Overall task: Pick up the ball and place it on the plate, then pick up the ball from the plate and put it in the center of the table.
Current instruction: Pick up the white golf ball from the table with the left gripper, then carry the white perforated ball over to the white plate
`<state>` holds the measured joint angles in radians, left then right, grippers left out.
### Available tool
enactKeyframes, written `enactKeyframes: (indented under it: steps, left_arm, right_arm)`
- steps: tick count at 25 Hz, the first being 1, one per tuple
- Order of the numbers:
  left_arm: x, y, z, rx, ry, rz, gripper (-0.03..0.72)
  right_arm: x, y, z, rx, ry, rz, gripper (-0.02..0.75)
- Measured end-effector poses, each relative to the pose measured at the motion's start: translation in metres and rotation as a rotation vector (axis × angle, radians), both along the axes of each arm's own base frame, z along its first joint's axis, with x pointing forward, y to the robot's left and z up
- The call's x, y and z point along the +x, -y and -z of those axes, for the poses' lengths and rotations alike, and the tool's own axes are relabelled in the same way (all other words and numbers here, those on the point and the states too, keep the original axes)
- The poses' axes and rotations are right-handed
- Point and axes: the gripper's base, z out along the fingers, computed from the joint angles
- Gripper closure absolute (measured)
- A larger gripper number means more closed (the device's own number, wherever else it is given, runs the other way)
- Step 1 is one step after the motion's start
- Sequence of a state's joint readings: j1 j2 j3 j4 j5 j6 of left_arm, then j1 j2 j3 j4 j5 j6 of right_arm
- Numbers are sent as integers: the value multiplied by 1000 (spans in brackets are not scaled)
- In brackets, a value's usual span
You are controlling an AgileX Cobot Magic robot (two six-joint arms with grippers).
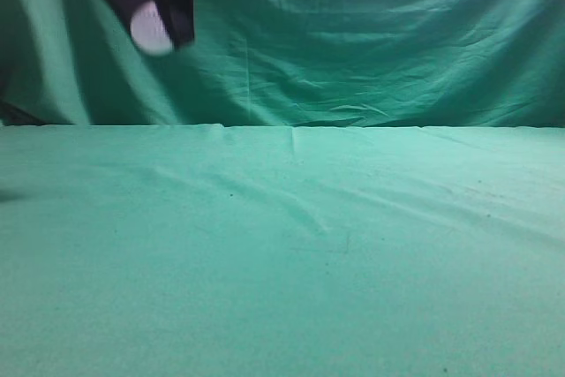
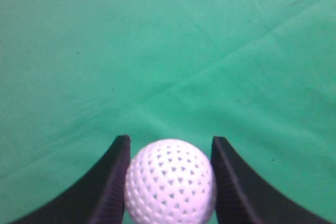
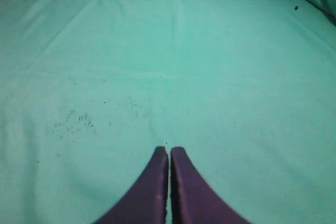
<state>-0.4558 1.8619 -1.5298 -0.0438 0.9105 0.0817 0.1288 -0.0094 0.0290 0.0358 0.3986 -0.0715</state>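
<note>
Ball in my left grip, lifted high above the green cloth.

My left gripper (image 2: 169, 182) was clamped on the dimpled white ball (image 2: 170, 182), well above the table cloth (image 1: 282, 253). My right gripper (image 3: 169, 153) was closed, empty. No plate showed; stage unclear, set-down remained.

Staged lab set — green cloth backdrop (image 1: 397, 41), draped table (image 1: 282, 262)
</note>
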Motion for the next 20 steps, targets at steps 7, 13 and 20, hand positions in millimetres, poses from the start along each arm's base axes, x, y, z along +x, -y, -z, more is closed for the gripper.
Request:
enactKeyframes:
  steps: [7, 13, 20]
  left_arm:
    - [-31, -20, -64, -5, 90, -43, 372]
    - [-42, -35, -55, 86, 69, -102, 372]
    - [-63, -62, -22, 125, 39, -160, 372]
  right_arm:
    - [0, 0, 0, 0, 0, 0, 738]
    - [0, 0, 0, 0, 0, 0, 738]
    - [0, 0, 0, 0, 0, 0, 738]
